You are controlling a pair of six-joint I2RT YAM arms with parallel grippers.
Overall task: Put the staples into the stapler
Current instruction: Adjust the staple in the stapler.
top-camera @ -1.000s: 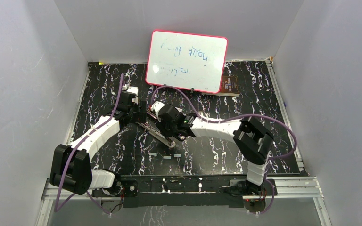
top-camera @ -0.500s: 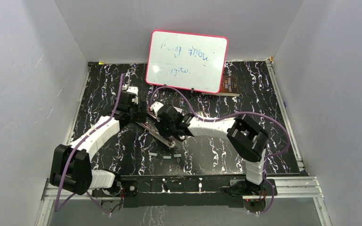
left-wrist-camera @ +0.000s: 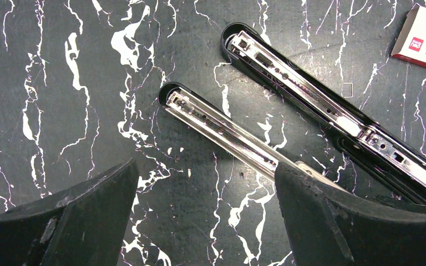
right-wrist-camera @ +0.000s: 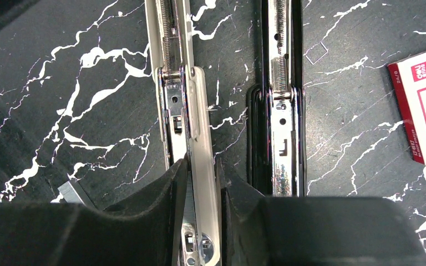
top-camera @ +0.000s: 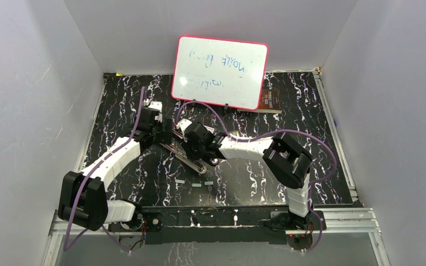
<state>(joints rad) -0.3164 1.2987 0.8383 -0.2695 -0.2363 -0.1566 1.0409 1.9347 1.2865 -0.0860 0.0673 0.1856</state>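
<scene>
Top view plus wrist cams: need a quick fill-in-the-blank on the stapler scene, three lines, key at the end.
1. The right gripper is part shut at the stapler's metal ___.
2. The left gripper hovers over the stapler with its jaws ___.
3. The small white box beside the stapler has a ___ label.

Missing words: rail; open; red
</scene>
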